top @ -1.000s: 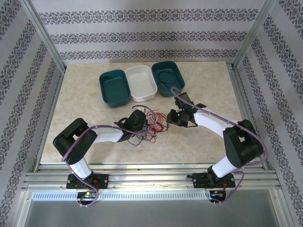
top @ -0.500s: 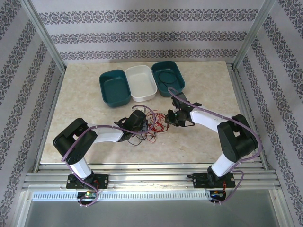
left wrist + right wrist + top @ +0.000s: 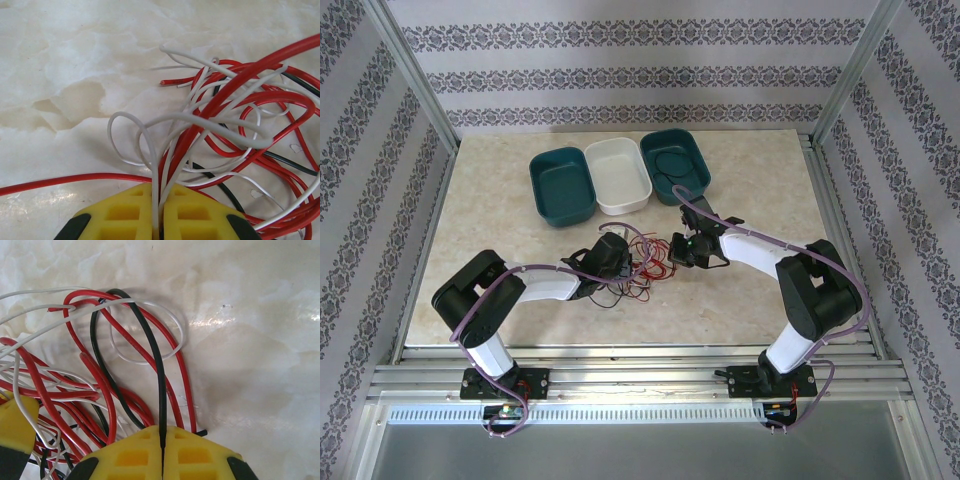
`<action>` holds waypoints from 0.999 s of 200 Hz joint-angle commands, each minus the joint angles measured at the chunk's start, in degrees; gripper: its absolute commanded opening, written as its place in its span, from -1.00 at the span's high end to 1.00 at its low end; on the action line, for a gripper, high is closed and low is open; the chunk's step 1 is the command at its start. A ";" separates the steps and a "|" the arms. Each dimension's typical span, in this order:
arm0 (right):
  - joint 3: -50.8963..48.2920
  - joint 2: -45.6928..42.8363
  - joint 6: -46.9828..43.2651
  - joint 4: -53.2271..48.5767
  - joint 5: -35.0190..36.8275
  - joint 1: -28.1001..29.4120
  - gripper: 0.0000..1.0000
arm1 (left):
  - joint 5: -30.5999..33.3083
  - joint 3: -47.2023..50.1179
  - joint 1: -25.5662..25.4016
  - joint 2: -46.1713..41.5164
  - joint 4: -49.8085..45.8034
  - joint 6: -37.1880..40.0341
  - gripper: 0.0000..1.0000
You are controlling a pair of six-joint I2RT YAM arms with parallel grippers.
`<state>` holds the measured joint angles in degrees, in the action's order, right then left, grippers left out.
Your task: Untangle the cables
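- Risk 1: the knot could be tightened instead of loosened. The left gripper is pressed together on several white and red strands at once, so a pull apart is judged likely to drag the whole bundle.
- Risk 2: the black wire could slip out. It is pinched alone in the seam of the right gripper, whose jaws are fully closed on it, and it loops under red strands that would resist.
- Risk 3: the fine strands could be snagged on the pads, since the two grippers are very near each other.
- Location: the cables lie as one tangle on the table, between the grippers and in front of the bins.
- Pose: both arms are reached inward and low over mid-table, with the fingertips angled toward the tangle from opposite sides.
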<state>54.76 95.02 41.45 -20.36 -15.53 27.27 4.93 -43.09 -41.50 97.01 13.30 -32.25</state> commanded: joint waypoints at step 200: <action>-0.91 -18.04 -3.56 1.77 4.31 0.86 1.00 | 1.27 0.18 0.71 1.69 0.04 -2.03 0.85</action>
<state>54.17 80.47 39.92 -19.68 -12.91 27.53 5.10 -42.96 -41.50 97.56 13.37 -33.52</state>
